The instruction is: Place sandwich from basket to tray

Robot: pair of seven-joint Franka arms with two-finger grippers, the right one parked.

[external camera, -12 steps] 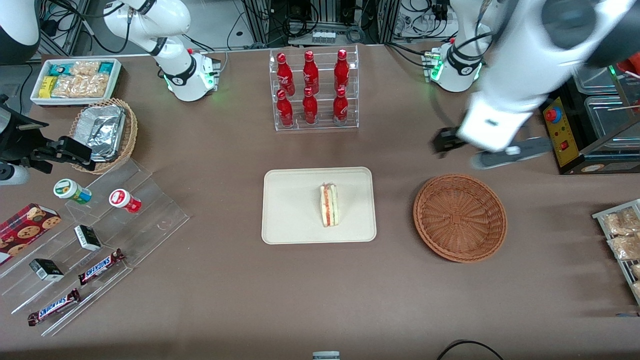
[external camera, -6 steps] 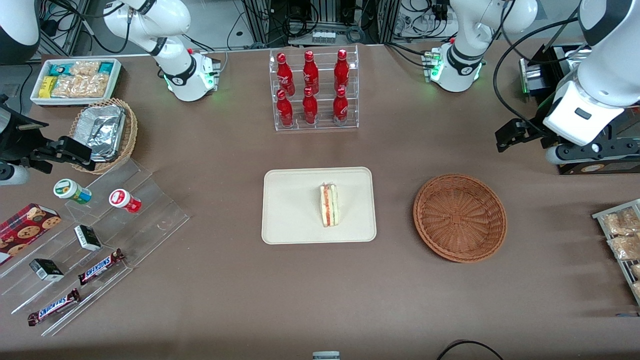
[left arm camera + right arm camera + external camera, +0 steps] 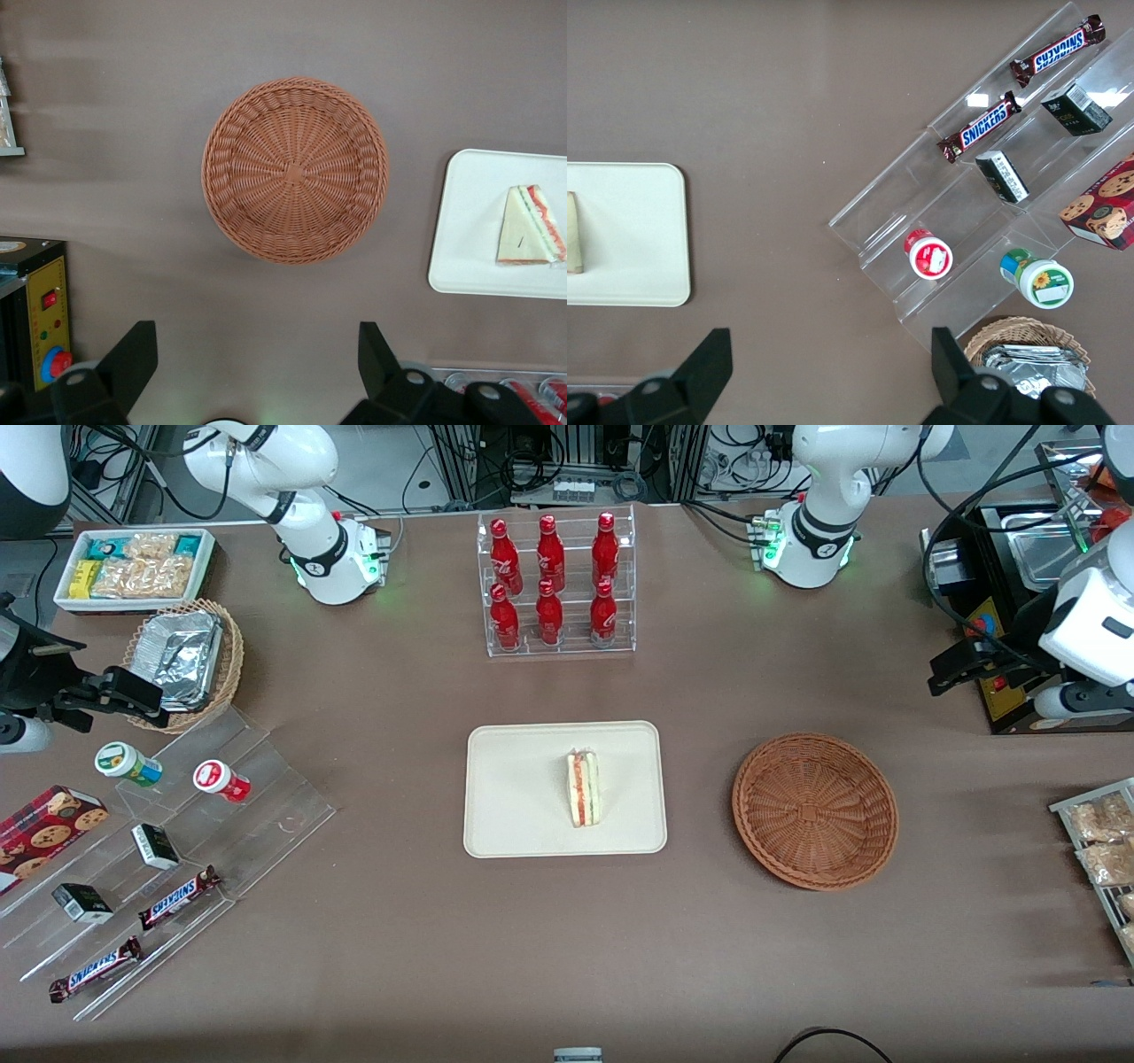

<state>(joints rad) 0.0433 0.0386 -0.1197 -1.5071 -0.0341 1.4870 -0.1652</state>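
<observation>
Fingers (image 3: 133, 359) apart; sandwich (image 3: 584, 788) on tray (image 3: 514, 797), basket (image 3: 815, 810) bare.

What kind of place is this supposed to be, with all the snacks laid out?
Probably a lab mock-up of a snack shop: red bottles in a clear rack, Snickers bars on acrylic steps, a sandwich on a tray, cabling past the table. The hand hangs open beside the oven.
</observation>
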